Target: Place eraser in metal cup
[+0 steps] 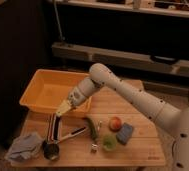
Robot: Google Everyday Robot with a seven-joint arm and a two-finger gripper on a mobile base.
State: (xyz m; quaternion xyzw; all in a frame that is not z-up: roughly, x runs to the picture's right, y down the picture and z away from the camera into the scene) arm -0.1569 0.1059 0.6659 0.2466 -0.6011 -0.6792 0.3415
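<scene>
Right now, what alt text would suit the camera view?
The gripper of a white robot arm, jaws shut, holds a black eraser upright over a wooden table, close to the metal cup; an orange bin sits behind.
</scene>
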